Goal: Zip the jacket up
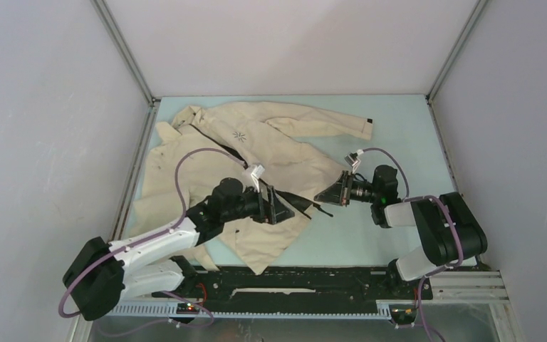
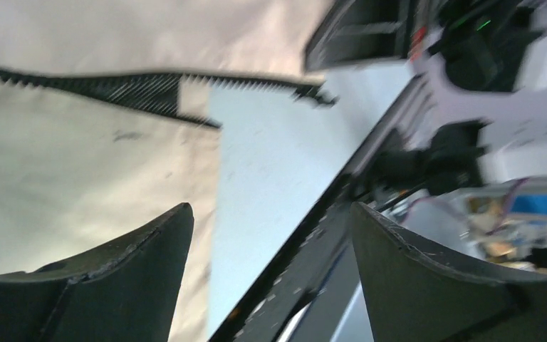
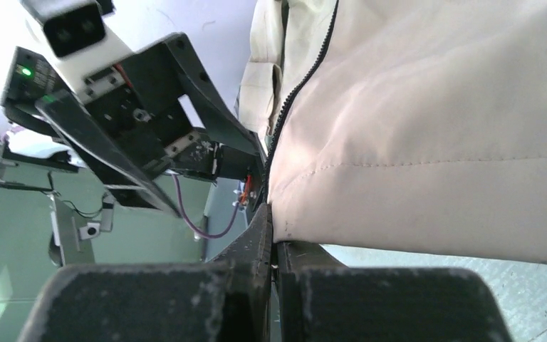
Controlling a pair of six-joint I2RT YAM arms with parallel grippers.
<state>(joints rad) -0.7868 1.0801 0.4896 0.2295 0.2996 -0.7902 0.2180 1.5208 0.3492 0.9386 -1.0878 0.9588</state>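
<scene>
The beige jacket (image 1: 256,149) lies spread on the left half of the table, collar at the far left and starburst logo up. Its dark zipper (image 1: 303,201) runs diagonally across the jacket's middle. My left gripper (image 1: 278,203) is open and empty just over the zipper. In the left wrist view its fingers (image 2: 164,249) stand wide apart, with the zipper teeth (image 2: 149,87) ahead of them. My right gripper (image 1: 325,194) is shut on the jacket's lower front corner. In the right wrist view the jaws (image 3: 272,217) pinch the fabric (image 3: 434,142) beside the zipper (image 3: 306,71).
The light blue table (image 1: 392,135) is walled on three sides. A black rail (image 1: 313,274) runs along its near edge. One sleeve with a black cuff tab (image 1: 369,121) reaches to the far right. The two grippers face each other closely; the left one shows in the right wrist view (image 3: 149,135).
</scene>
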